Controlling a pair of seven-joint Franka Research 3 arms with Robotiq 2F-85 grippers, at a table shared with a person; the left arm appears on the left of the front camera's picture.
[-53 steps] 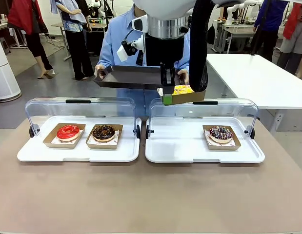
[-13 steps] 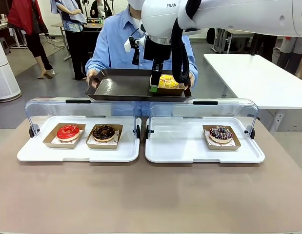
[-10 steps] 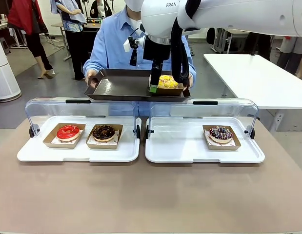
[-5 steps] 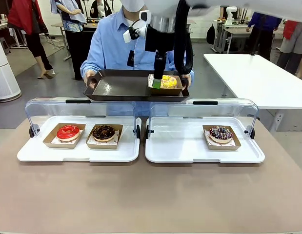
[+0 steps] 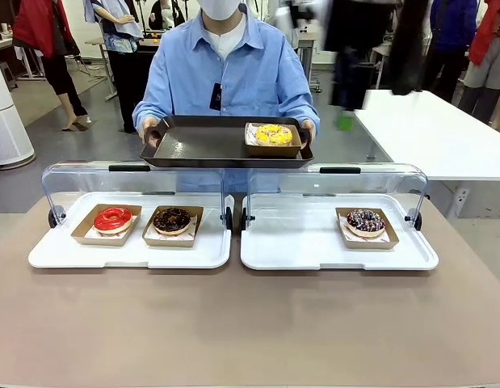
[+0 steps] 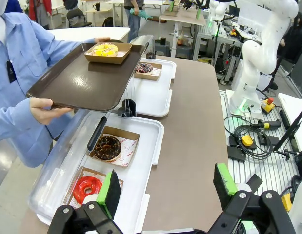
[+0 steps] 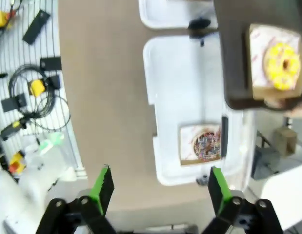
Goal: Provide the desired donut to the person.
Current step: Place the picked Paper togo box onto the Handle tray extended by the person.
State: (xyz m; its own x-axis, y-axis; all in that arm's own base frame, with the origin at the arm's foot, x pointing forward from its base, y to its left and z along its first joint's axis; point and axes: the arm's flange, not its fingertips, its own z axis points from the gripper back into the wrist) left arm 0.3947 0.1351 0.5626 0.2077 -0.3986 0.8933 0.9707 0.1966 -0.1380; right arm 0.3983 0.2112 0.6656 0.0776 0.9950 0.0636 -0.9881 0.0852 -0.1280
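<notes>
Brown tabletop [image 5: 250,323] carries two white display trays side by side, the left tray [image 5: 128,257] and the right tray [image 5: 338,260]. Each has a clear lid [image 5: 132,176] swung up at its far edge.

1. Left tray: a red donut [image 5: 112,218] and a chocolate donut [image 5: 172,219], each in its own cardboard box. In the left wrist view, one green pad cuts off the near edge of the red donut's box.
2. Right tray: a sprinkled donut [image 5: 365,221] in a box at its right end.
3. The person [image 5: 229,69] stands at the far side and holds a dark serving tray [image 5: 201,145] level with both hands, above the lids. The person's hands are partly hidden by the tray rim.
4. The yellow donut [image 5: 274,134] sits in its box on the right part of that serving tray, apart from both grippers.
5. Left gripper [image 6: 166,187]: fingers spread wide, nothing between them, above the table's left end.
6. Right gripper [image 7: 159,190]: fingers spread wide and empty, high over the right tray. The right wrist view is soft, so fine detail is lost.
7. In the front view the right arm [image 5: 350,48] shows as a dark smear at upper right; its outline cannot be made out.
</notes>
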